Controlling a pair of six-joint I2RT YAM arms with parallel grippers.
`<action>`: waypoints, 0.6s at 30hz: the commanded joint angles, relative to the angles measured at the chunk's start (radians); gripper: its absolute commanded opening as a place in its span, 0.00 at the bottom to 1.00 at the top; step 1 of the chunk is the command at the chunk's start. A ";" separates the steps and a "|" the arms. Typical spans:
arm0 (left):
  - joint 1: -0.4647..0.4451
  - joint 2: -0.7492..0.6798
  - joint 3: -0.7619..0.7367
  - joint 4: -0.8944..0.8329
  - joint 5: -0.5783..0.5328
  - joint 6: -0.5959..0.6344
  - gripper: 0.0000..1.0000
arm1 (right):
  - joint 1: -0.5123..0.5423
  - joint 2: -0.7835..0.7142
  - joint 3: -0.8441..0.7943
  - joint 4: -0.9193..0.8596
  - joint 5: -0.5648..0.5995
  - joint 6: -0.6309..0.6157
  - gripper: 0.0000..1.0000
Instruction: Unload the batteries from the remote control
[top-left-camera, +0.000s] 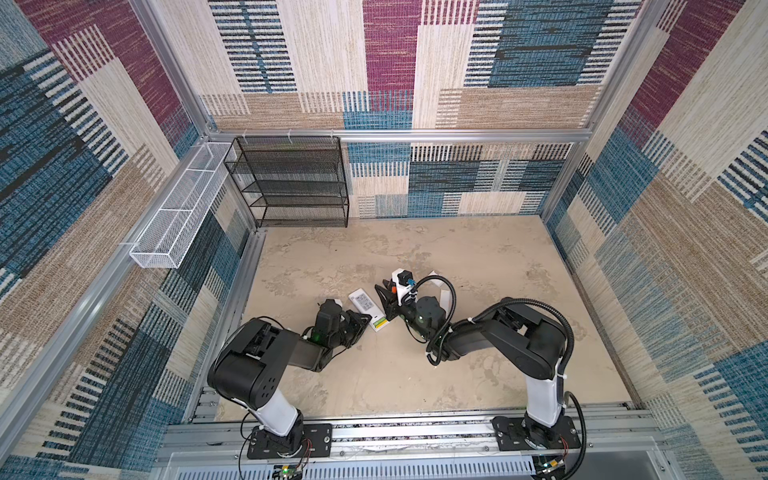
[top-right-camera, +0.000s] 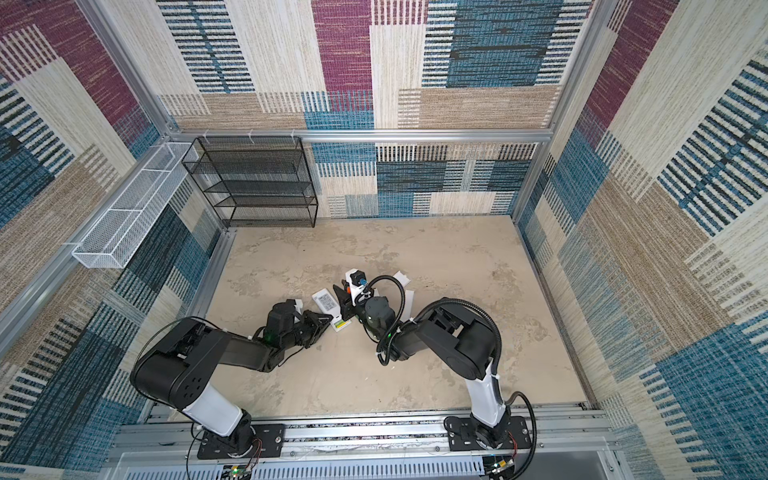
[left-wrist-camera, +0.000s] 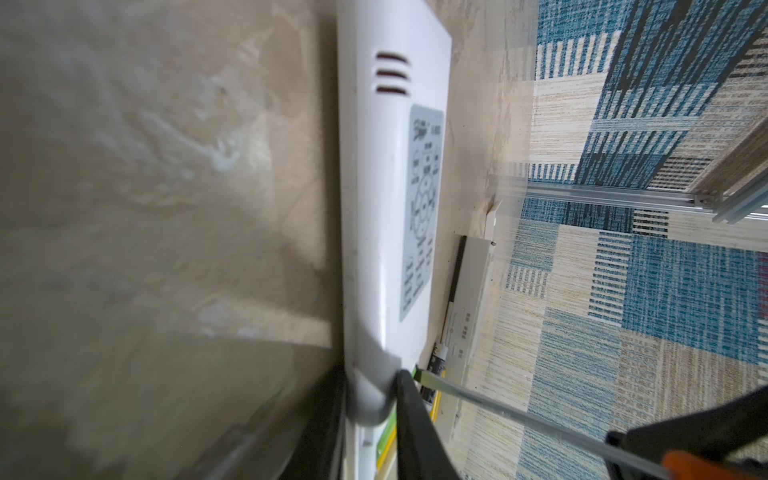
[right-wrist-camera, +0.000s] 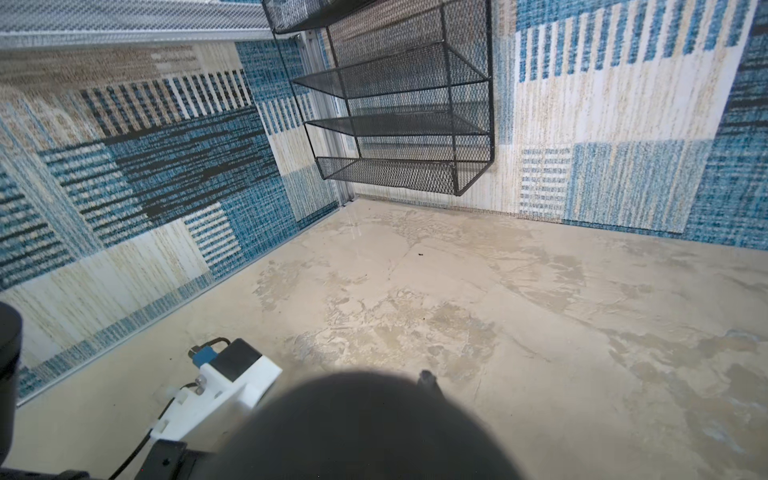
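Pins to mottled beige tabletop (top-left-camera: 457, 374) the long white plastic remote control (top-left-camera: 365, 304), with left gripper (top-left-camera: 360, 322) clenched across its near end for steadiness. Grasps orange-and-black-handled screwdriver (left-wrist-camera: 519, 414) in right gripper (top-left-camera: 385, 293), tip seemingly set to lever yellow-green cylindrical batteries (left-wrist-camera: 385, 440) from open bay.

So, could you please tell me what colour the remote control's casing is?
The remote control is white with a grey label, clearest in the left wrist view.

A black mesh shelf rack (top-left-camera: 286, 183) sits against the patterned back wall (top-left-camera: 390, 62) at the beige counter's (top-left-camera: 478, 257) far left corner. A white wire basket (top-left-camera: 178, 208) runs along the left wall beside it.
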 joint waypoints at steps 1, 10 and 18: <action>-0.006 0.031 -0.021 -0.262 0.044 0.031 0.00 | -0.002 0.042 -0.031 -0.177 -0.182 0.261 0.00; -0.005 0.084 -0.050 -0.178 0.063 0.000 0.00 | -0.060 0.019 -0.071 -0.101 -0.147 0.488 0.00; -0.004 0.090 -0.057 -0.122 0.060 -0.008 0.00 | -0.104 -0.006 -0.070 -0.103 -0.119 0.604 0.00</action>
